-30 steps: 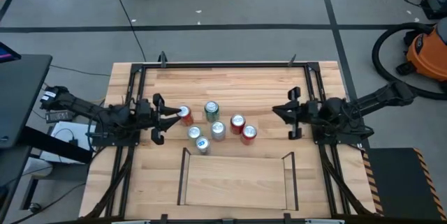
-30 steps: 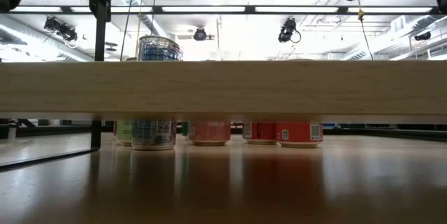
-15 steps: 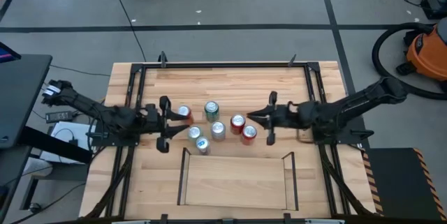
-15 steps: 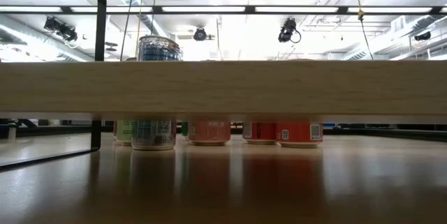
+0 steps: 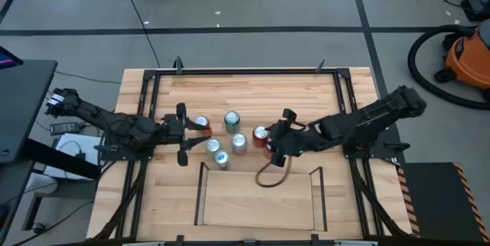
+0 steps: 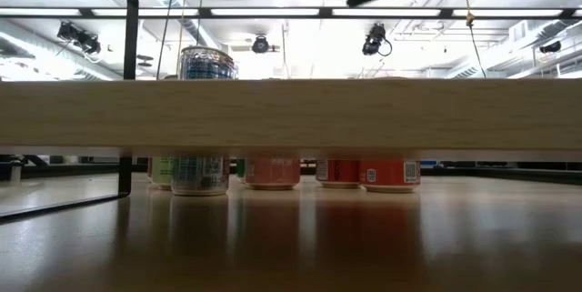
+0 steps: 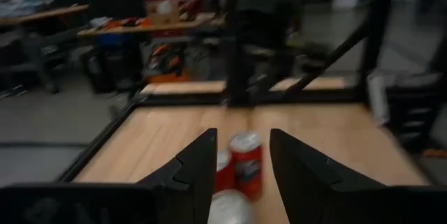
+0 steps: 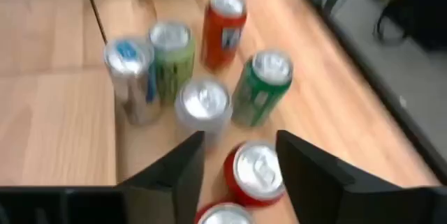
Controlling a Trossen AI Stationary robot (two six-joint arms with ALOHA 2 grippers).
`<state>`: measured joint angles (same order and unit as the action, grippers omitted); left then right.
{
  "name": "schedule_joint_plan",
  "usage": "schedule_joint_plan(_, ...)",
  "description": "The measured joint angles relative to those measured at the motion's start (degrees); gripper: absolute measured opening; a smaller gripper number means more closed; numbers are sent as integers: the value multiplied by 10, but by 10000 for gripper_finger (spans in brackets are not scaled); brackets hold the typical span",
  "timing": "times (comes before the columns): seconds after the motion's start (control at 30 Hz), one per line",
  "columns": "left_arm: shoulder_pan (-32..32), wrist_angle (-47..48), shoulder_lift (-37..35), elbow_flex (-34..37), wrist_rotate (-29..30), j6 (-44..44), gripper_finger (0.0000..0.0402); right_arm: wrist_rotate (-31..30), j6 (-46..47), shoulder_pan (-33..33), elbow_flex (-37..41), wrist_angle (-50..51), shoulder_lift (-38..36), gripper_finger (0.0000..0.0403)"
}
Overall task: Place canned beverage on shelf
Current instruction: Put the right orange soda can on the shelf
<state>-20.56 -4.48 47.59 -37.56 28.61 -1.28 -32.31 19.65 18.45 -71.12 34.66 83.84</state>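
Observation:
Several cans stand upright in a cluster on the table: an orange can, a green can, two silver cans, a blue-and-silver can and two red cans. The shelf, a light board on black rails, stands near the front edge, with no can on it. My right gripper hangs open above two red cans, slanting down, and touches nothing. My left gripper is level beside the orange can, its fingers a narrow gap apart with nothing between them.
The big black frame runs round the tabletop. A brown cable loop hangs from my right arm over the shelf's far edge. In the low view the shelf board hides the upper halves of most cans. Bare wood lies beyond the cans.
My right gripper has swung toward the table's left, from the right frame rail to above the red cans, and has tipped from level to slanting down. My left gripper has risen a little and edged toward the cans. No can has moved.

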Motion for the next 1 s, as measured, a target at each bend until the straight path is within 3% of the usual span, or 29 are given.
schedule_joint_plan(0.2, 34, 6, 0, 0, 14, 10, 142, 108, 91, -20, -80, 163, 77, 274)
schedule_joint_plan(0.47, 34, 11, 0, 0, 13, 24, 142, 175, 147, -42, -130, 267, 149, 360)
schedule_joint_plan(0.67, 29, 10, 0, 0, 11, 41, 142, 197, 144, -60, -133, 286, 175, 380)
schedule_joint_plan(1.0, 30, 15, 0, 0, 11, 40, 142, 214, 147, -74, -133, 296, 187, 376)
